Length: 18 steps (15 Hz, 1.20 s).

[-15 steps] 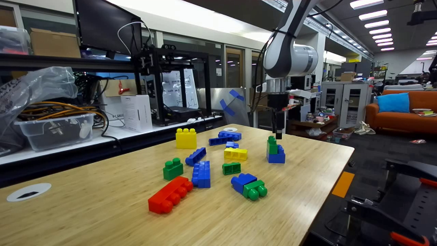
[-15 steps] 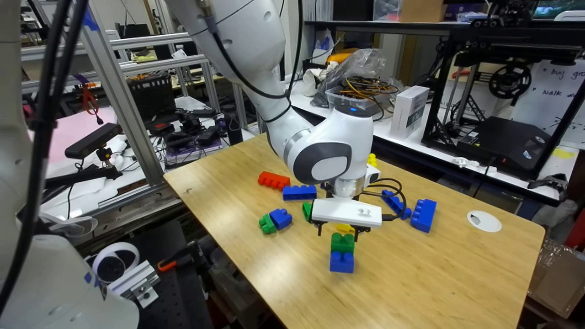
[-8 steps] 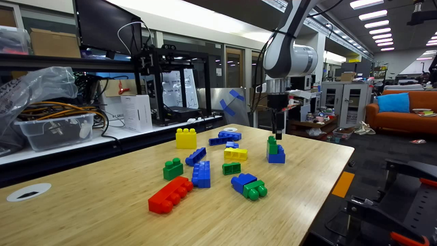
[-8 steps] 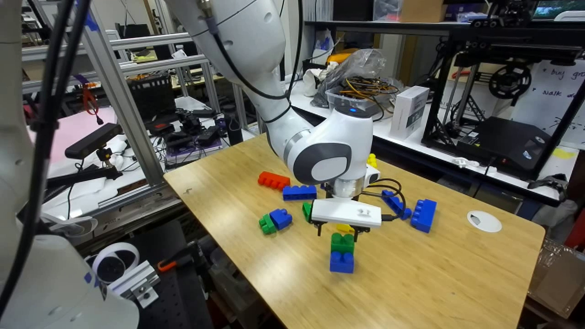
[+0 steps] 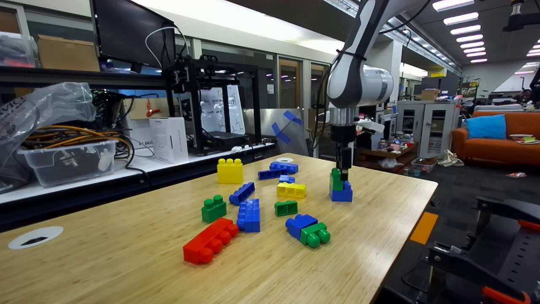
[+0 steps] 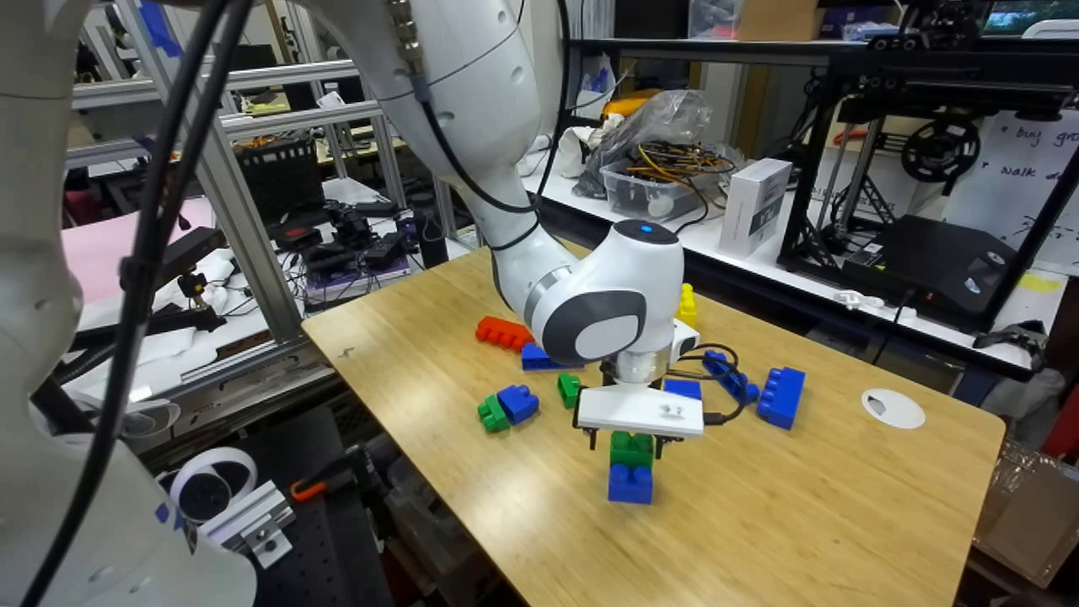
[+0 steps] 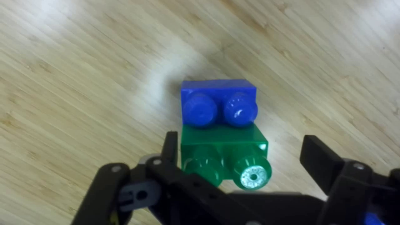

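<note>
Spread wide about a green block (image 7: 224, 134)

Perched upright on one part of a blue block (image 7: 218, 103), leaving two blue studs bare alongside. Set in from the edge of a wooden table (image 5: 126, 253), apart from every other piece there. Straddled from above by the gripper (image 6: 625, 445), pointed down with jaws set far apart, one to each side of the green block. In the wrist view, close beside one of the fingers (image 7: 171, 145), with contact hard to judge; divided from the opposite one by a plain gap.

Next outward, in an exterior view, a hollow yellow block (image 5: 291, 186) and a small green piece (image 5: 287, 208), both tipped over with undersides showing; then a touching blue-and-green pair (image 5: 304, 226), laid on its side. Farther off, near one another, a long red block (image 5: 209, 242), a studded blue brick (image 5: 249, 215) and an upright green piece (image 5: 214, 211). Beyond those, a narrow blue bar (image 5: 241, 194), a tall yellow block (image 5: 230, 174) and, to the right of that yellow, two long blue pieces (image 5: 289, 168) close together. On the table near them, a white disc (image 6: 893, 408).

Along a bench (image 5: 120, 175) beside the table, a clear tub (image 5: 69, 164) heaped with orange and black cables (image 5: 71, 135), a white box (image 5: 168, 141) and a black 3D printer (image 6: 927, 265). Deeper in the room, on dark carpet (image 5: 464, 181), an orange sofa (image 5: 514, 152) with a blue cushion (image 5: 485, 126).
</note>
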Each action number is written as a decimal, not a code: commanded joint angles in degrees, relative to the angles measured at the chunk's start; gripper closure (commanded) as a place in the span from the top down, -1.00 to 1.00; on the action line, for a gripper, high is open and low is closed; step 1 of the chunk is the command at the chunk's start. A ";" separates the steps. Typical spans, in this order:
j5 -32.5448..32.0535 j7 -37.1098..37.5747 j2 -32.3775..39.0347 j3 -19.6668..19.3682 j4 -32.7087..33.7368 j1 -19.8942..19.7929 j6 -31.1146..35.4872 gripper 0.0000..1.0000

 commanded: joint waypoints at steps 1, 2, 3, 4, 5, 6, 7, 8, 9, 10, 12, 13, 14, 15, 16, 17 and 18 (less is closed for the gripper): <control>-2.80 0.55 1.87 0.59 0.74 -1.18 3.56 1.00; -3.45 0.71 2.23 0.43 0.72 -1.09 4.44 1.00; -3.95 0.66 2.44 0.48 0.74 -1.18 5.03 1.00; -4.42 0.75 2.71 0.50 0.77 -1.25 5.68 1.00; -4.76 0.84 2.99 0.51 0.85 -1.30 6.02 1.00; -5.06 0.83 3.34 0.59 0.94 -1.41 6.41 1.00; -5.28 0.78 3.62 0.69 1.04 -1.55 6.65 1.00; -5.42 0.81 3.90 0.74 1.12 -1.65 6.89 1.00; -5.67 0.81 4.14 0.72 1.19 -1.69 6.98 1.00; -5.87 0.74 4.47 0.76 1.31 -1.80 7.03 1.00; -6.20 0.72 5.09 0.80 1.48 -2.00 7.22 1.00; -6.25 0.65 5.33 0.88 1.56 -2.17 7.29 1.00; -6.29 0.66 5.53 0.90 1.63 -2.28 7.32 1.00; -6.37 0.72 5.72 0.84 1.71 -2.29 7.35 1.00; -6.42 0.72 5.93 0.85 1.83 -2.37 7.36 0.98; -6.46 0.74 6.13 0.85 1.87 -2.45 7.57 0.48; -6.50 0.64 6.19 0.92 1.90 -2.58 7.63 0.48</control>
